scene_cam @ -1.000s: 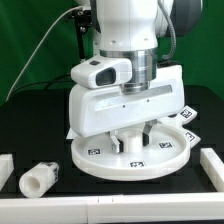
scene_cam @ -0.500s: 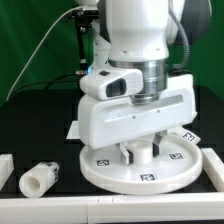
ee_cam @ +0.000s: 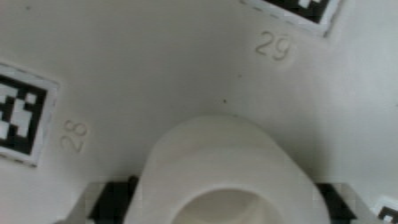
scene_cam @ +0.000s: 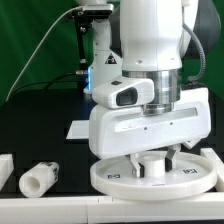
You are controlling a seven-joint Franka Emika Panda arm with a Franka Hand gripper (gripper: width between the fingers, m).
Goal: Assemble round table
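Note:
The round table's large rimmed disc (scene_cam: 120,180) is held in my gripper at the front right of the exterior view. My gripper (scene_cam: 152,160) stands straight above it, fingers down on either side of the central hub (scene_cam: 152,166). In the wrist view the white hollow hub (ee_cam: 222,160) sits between my gripper's (ee_cam: 221,200) dark finger pads (ee_cam: 118,196), on the tagged disc face (ee_cam: 143,70). The short cylinder leg (scene_cam: 40,178) lies on its side at the front left, apart from the disc. The cross-shaped base is mostly hidden behind my gripper.
A white block (scene_cam: 5,168) lies at the left edge and a white rail (scene_cam: 214,160) at the right edge, close to the disc's rim. A corner of the marker board (scene_cam: 78,128) shows behind the arm. A green curtain hangs at the back.
The arm has moved to the exterior view's right and a little forward, and the disc has been carried along with it, toward the right rail. The leg has not moved.

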